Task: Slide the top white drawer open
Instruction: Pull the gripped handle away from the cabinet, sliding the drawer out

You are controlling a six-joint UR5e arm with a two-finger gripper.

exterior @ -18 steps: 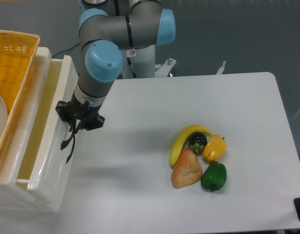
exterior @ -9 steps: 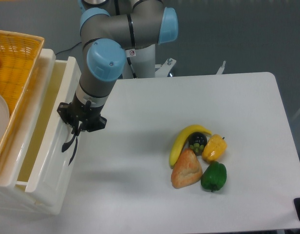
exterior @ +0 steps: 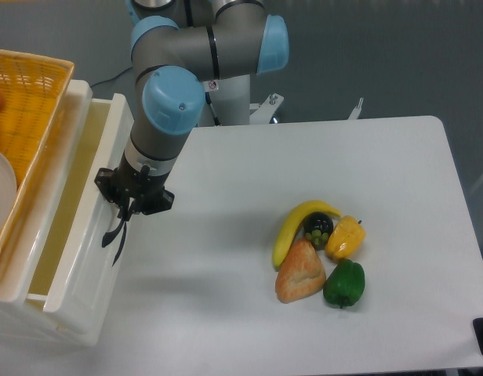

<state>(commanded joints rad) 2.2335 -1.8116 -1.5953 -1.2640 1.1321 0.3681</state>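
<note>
While the top white drawer (exterior: 77,258), at 9 o'clock on the desk (exterior: 304,157), is pulled out, the hand (exterior: 125,213) should be kept level and moved straight toward 3 o'clock. The black handle (exterior: 114,235) seems to be gripped by the hand, though the fingers are hidden. Since earlier, the drawer has been slid a little further out.

Grey metal tube links on this arm (exterior: 196,48), each joint capped in glossy light blue — one round cap with a tiny centre mark faces the camera. A small white sticker with red print sits near the pale grey base column. At the wrist, a black gripper (exterior: 125,213) — boxy, dark, compact.
</note>
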